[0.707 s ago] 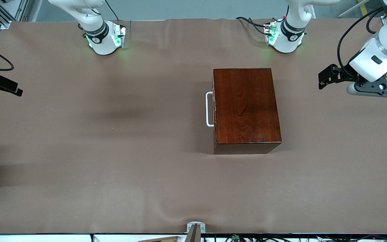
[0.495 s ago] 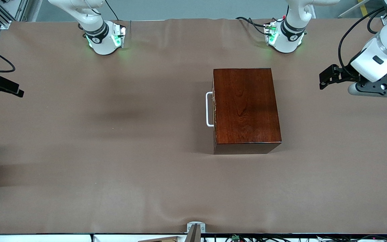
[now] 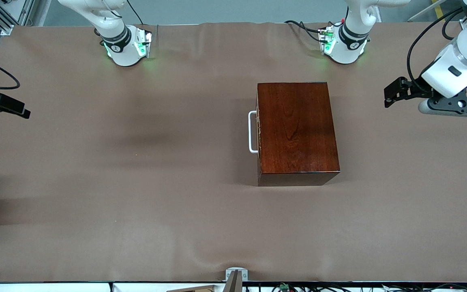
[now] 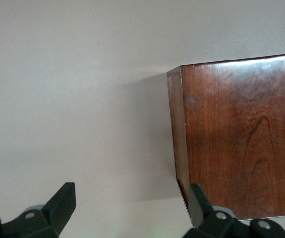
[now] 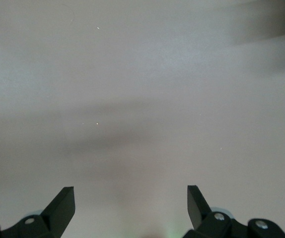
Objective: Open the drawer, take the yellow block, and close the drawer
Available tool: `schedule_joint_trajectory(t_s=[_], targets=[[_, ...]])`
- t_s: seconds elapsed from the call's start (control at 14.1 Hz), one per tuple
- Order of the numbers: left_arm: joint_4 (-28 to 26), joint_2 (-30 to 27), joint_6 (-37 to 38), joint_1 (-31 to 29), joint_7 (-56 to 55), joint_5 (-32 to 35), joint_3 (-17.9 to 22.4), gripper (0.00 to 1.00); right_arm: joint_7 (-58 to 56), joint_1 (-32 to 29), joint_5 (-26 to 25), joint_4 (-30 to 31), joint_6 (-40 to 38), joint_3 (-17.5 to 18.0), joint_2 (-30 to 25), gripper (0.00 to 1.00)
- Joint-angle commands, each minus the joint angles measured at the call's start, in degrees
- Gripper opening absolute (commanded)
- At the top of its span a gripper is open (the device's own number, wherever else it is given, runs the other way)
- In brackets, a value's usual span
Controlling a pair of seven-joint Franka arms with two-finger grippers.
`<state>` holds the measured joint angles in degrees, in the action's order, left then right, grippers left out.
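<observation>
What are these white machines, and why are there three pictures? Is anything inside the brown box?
The white machines are two robot arms bolted along one edge of a table covered in brown cloth. One picture looks down from a high camera facing them. The other two come from little cameras on each arm's wrist, so you see the black fingers of each grabbing tool poking in.

The left tool hangs open over the table's left-arm end, looking at the box. The right tool hangs open over bare cloth at the right arm's end. Neither holds anything.

On the table stands a shiny brown wooden box. Its drawer, with a white handle, is shut, so the pictures cannot show what is inside.
</observation>
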<state>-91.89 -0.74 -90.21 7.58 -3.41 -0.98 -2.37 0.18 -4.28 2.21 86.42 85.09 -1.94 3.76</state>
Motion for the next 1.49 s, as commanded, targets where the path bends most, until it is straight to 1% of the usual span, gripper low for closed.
schedule_joint_trajectory(t_s=[0.0, 0.07, 0.21, 0.42, 0.5, 0.71, 0.85, 0.99, 1.13, 1.41], targets=[[1.4, 0.4, -1.6, 1.3, -2.4, 0.0, -3.3, 1.0, 0.8, -0.1, 0.2, -0.8, -0.2, 0.3, 0.3, 1.0], [2.4, 1.0, -1.6, 1.7, -4.7, 0.0, -5.2, 1.0, 0.8, -0.1, 0.2, -0.8, -0.2, 0.3, 0.3, 1.0], [4.0, 2.5, -1.6, 2.8, -12.9, 0.1, -9.6, 1.0, 0.8, -0.1, 0.2, -0.8, -0.1, 0.3, 0.3, 1.0], [8.2, 6.9, -1.6, 4.5, -24.9, 0.4, -16.3, 1.0, 0.7, -0.1, 0.2, -0.8, -0.2, 0.3, 0.3, 1.0], [10.4, 8.5, -1.6, 5.7, -27.8, 0.6, -17.8, 1.0, 0.8, -0.1, 0.2, -0.8, -0.1, 0.3, 0.3, 1.0], [14.6, 14.0, -1.8, 13.0, -37.6, 0.8, -18.3, 1.0, 0.8, -0.1, 0.2, -0.8, -0.1, 0.3, 0.3, 1.0], [16.1, 17.4, -3.3, 17.4, -42.8, 0.8, -18.1, 1.0, 0.8, -0.1, 0.2, -0.8, -0.2, 0.3, 0.3, 1.0], [16.1, 20.3, -5.7, 21.1, -43.6, 1.1, -17.6, 1.0, 0.8, -0.1, 0.2, -0.8, -0.2, 0.3, 0.3, 1.0], [16.2, 23.8, -6.3, 22.9, -43.6, 3.2, -17.6, 1.0, 0.8, -0.1, 0.2, -0.8, -0.2, 0.3, 0.3, 1.0], [16.2, 30.5, -10.1, 26.6, -43.8, 7.2, -17.3, 1.0, 0.8, -0.1, 0.2, -0.8, -0.2, 0.3, 0.3, 1.0]])
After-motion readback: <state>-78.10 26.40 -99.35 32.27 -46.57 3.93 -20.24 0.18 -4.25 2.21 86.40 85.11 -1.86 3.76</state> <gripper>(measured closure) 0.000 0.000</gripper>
